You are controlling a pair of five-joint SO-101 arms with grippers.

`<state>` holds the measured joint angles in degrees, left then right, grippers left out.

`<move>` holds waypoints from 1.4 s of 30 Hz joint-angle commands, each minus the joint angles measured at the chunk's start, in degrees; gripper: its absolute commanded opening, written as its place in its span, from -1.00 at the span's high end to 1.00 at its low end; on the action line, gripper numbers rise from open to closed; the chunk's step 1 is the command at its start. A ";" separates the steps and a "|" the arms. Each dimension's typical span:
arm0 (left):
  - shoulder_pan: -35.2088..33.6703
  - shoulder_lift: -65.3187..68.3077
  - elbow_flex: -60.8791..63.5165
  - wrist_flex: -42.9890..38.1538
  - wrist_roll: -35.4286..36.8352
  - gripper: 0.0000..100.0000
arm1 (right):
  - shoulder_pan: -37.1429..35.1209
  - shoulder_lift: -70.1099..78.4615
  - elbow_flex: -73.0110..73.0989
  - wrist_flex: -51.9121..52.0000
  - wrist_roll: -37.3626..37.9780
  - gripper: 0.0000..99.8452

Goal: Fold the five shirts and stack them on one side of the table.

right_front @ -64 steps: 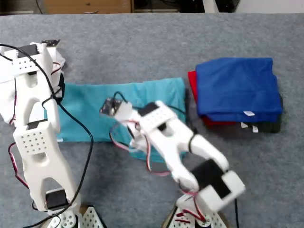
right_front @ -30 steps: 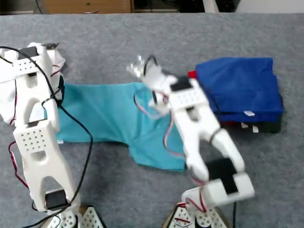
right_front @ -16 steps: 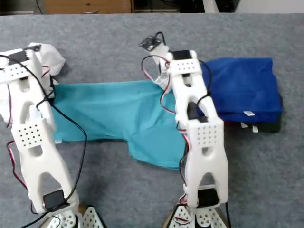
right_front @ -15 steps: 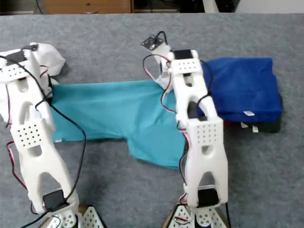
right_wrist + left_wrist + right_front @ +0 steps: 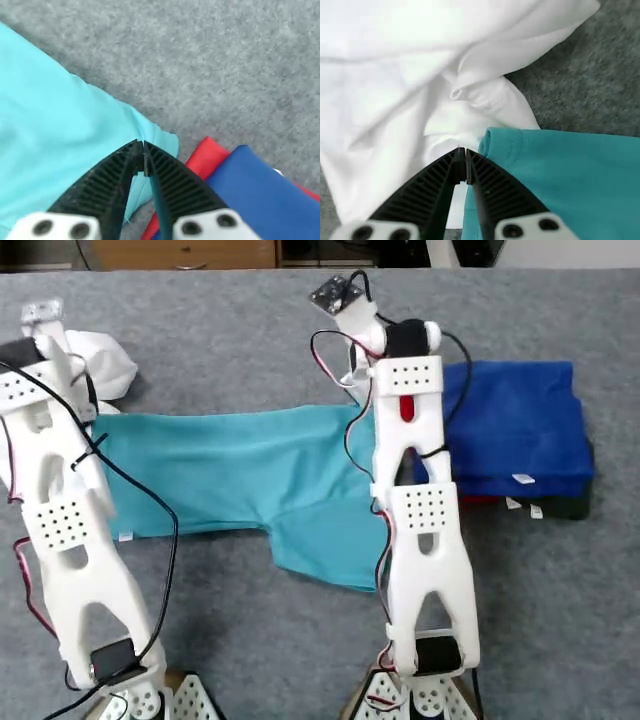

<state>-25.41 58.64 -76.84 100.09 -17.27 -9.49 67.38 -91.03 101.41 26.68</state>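
Now the teal shirt [image 5: 230, 475] lies spread on the grey worktop [image 5: 220, 340] between both arms. The left claw [image 5: 463, 156] is clenched on its edge beside the crumpled white shirt [image 5: 395, 65]. The right claw [image 5: 142, 147] pinches its other end, near the folded blue shirt [image 5: 520, 420].

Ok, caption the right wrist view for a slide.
Right gripper shut on the teal shirt corner, beside the folded stack.

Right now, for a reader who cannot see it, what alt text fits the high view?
Two white robot arms extend across a grey table to the far corners of a teal shirt spread out. A crumpled white shirt lies by the left arm; a folded stack with a blue shirt on top sits beside the right arm.
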 commanded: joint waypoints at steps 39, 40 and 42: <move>-4.84 -93.58 128.70 -27.87 -5.63 0.96 | -27.21 -104.92 153.01 -33.23 20.31 0.60; -5.36 -94.37 130.46 -28.92 -5.63 0.96 | -27.21 -104.92 154.15 -35.69 18.90 0.60; -5.71 -96.04 133.27 -30.42 -5.80 0.96 | -27.21 -104.92 155.74 -40.35 17.23 0.60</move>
<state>-29.89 -34.37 53.54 72.13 -22.73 -35.96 -36.09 62.81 67.21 46.37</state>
